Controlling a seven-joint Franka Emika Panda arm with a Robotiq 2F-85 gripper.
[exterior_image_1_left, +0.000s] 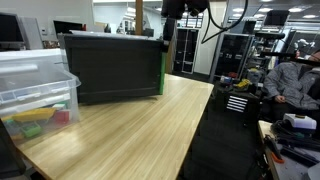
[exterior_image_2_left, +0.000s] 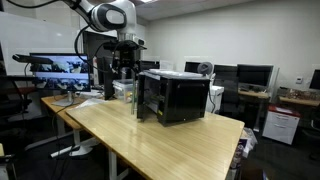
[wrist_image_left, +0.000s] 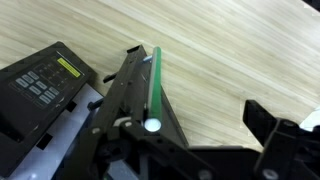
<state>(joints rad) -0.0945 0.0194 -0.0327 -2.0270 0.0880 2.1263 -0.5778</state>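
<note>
A black microwave-like box stands on the wooden table. A green handle runs down the edge of its door, which looks slightly ajar. In the wrist view its control panel with a yellow display lies at the left. My gripper hangs just above the door's handle edge. It is open, with the green handle by one finger and bare wood between the jaws. One finger shows dark at the right. Nothing is held.
A clear plastic bin with coloured items stands at the table's near corner. Monitors sit behind the arm. A seated person and cluttered desks lie beyond the table edge. A drawer unit stands on the floor.
</note>
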